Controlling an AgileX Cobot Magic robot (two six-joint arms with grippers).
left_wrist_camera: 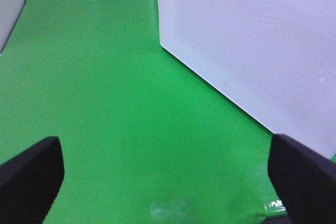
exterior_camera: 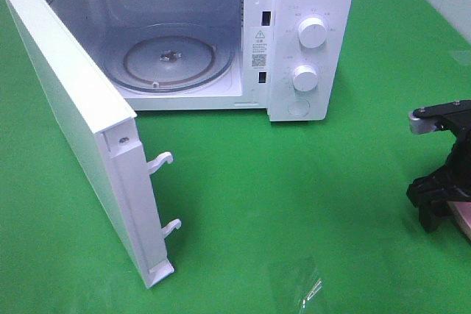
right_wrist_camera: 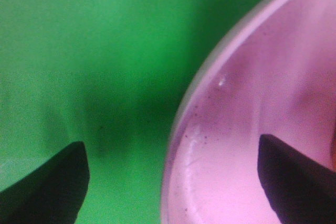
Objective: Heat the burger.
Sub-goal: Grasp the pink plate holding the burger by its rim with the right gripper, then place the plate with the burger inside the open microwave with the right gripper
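The right gripper (right_wrist_camera: 173,184) is seen spread wide with nothing held. One jaw is placed over the pink plate (right_wrist_camera: 252,103), the other over the green cloth (right_wrist_camera: 79,51), with the plate rim between them. In the high view it is found at the right edge, mid-height. The left gripper (left_wrist_camera: 168,182) is likewise wide apart and empty above the cloth, with the microwave door (left_wrist_camera: 252,40) at upper right. The microwave (exterior_camera: 309,5) is set at the top, its door swung open leftward and the glass turntable (exterior_camera: 169,56) seen inside. The burger cannot be made out.
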